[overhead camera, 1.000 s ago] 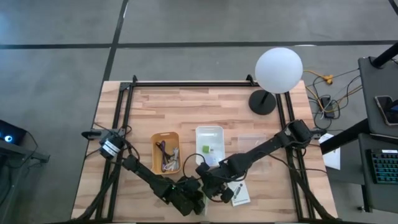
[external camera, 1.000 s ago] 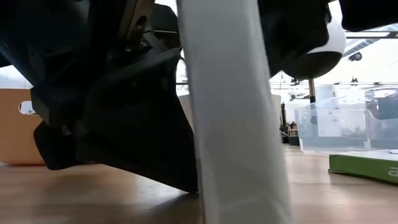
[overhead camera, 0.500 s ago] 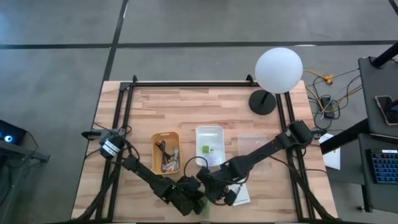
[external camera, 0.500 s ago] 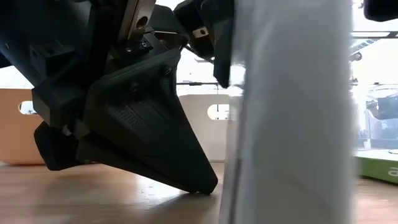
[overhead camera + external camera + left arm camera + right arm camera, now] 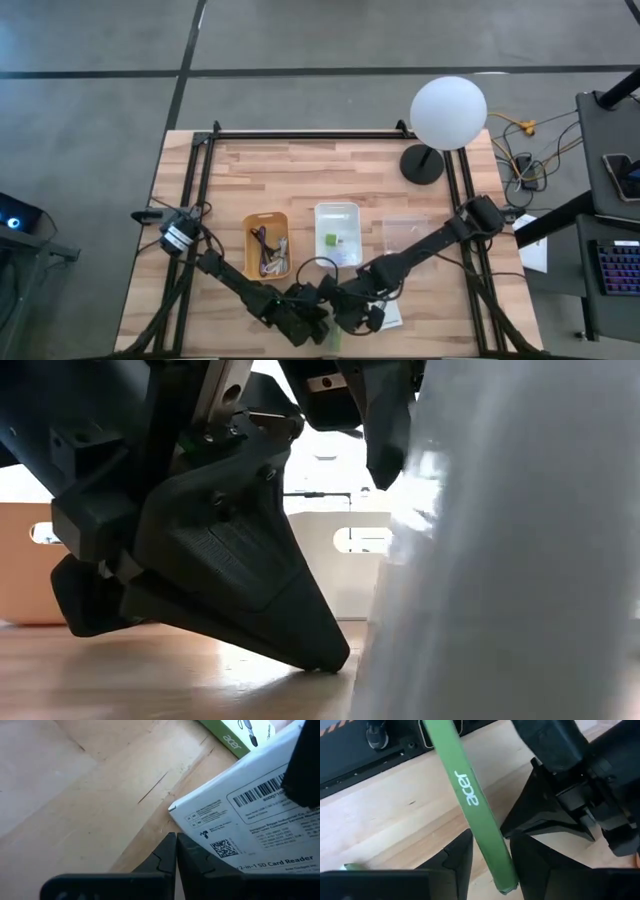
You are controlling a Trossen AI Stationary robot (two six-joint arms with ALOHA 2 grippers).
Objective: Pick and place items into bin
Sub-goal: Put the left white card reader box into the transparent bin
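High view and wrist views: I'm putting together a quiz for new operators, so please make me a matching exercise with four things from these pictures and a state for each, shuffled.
Things:
1. orange bin
2. white tray
3. acer box
4. left gripper

States:
A. fingers shut
B. gripped between the fingers of the right gripper
C. holds cables
D. holds a small green block

Pairs: 1-C; 2-D; 3-B; 4-A
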